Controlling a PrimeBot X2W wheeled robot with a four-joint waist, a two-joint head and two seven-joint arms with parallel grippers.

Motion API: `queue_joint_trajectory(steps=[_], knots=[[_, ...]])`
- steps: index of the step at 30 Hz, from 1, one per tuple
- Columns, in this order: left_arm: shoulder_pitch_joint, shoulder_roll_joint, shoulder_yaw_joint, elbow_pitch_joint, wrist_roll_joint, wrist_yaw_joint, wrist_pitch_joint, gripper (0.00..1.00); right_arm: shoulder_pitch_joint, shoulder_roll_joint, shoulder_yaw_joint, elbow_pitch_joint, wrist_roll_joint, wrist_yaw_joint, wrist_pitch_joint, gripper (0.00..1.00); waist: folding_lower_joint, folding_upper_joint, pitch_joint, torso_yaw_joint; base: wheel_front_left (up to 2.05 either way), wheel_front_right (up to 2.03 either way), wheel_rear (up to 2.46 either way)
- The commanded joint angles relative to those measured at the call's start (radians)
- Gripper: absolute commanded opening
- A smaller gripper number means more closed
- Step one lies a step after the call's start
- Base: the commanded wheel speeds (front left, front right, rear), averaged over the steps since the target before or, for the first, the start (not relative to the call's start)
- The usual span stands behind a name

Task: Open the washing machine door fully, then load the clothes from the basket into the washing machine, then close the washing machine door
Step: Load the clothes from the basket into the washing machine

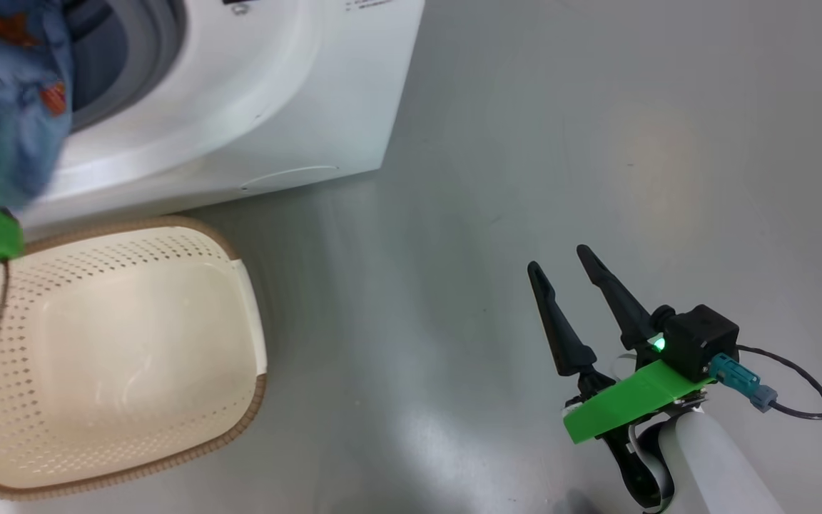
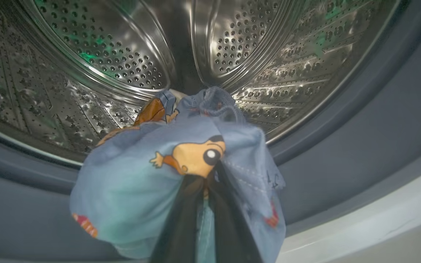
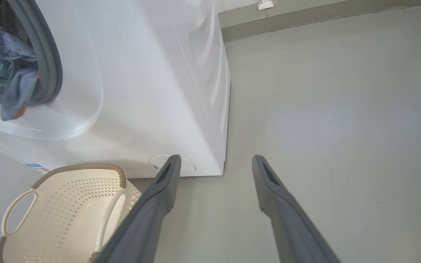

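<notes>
Left wrist view is showing me the left hand pinching the clothes at the mouth of the steel drum, just over the grey gasket; I'm judging the bundle is gripped so it can go deeper before release. Head view is adding what that camera is missing: the basket is sitting emptied on the floor below the washing machine, and the right hand is idling well apart, fingers spread, holding nothing
</notes>
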Motion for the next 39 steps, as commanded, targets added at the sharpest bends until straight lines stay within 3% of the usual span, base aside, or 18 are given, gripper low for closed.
queue_joint_trajectory(steps=[1, 13, 23, 39], knots=[[-0.041, 0.057, 0.027, -0.021, 0.013, 0.001, -0.001, 0.00, 0.019, 0.006, 0.020, -0.022, 0.008, 0.002, -0.005, 1.00, 0.0000, 0.0000, 0.009, -0.009, 0.00, 0.00, 0.00], [-0.310, 0.090, -0.028, 0.135, 0.041, -0.034, -0.022, 0.00, 0.007, 0.006, 0.024, -0.041, 0.017, 0.002, -0.005, 1.00, 0.0000, 0.0000, 0.067, -0.041, 0.00, 0.00, 0.00], [-0.487, 0.111, -0.074, 0.264, 0.005, -0.056, -0.060, 0.00, 0.002, 0.006, 0.031, -0.057, 0.027, 0.002, -0.005, 1.00, 0.0000, 0.0000, 0.154, -0.062, 0.00, 0.00, 0.00], [-0.717, 0.215, -0.169, 0.271, -0.016, -0.060, -0.161, 0.00, -0.003, 0.006, 0.081, -0.076, 0.046, 0.002, -0.005, 1.00, 0.0000, 0.0000, 0.245, -0.122, 0.00, 0.00, 0.00]])
